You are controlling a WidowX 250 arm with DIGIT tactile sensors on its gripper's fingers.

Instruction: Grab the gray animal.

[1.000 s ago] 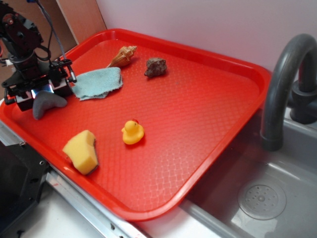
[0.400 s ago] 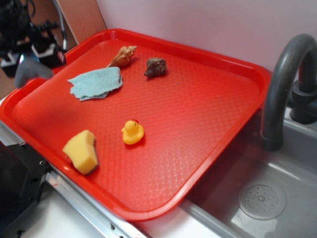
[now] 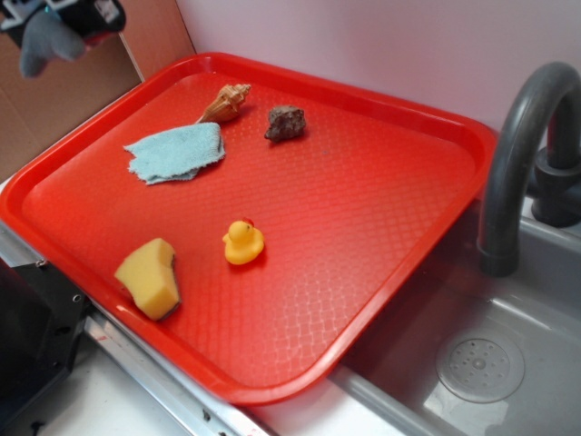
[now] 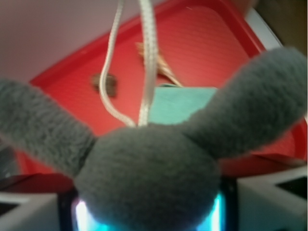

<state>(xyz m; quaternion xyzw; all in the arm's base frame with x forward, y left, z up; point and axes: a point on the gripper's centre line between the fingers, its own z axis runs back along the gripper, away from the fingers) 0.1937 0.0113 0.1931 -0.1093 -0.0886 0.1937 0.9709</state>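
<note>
One gray animal (image 4: 149,168) pinched in the end effector (image 3: 68,18), high above the red tray (image 3: 381,300).

Gray animal (image 4: 149,178): soft matt plush, woven white string loop (image 4: 147,62). Red tray (image 3: 436,127): glossy textured plastic. Blue cloth (image 3: 175,152): nubby terry. Sponge (image 3: 150,277): porous yellow foam. Duck (image 3: 242,242): smooth rubber. Rock (image 3: 286,123): rough. Faucet (image 3: 517,154): matt gray plastic.

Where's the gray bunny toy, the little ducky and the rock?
gray animal (image 4: 149,178): wrist view, middle of its fuzzy body.
yellow duck (image 3: 243,243): exterior view, its body.
rock (image 3: 286,123): exterior view, its middle.
</note>
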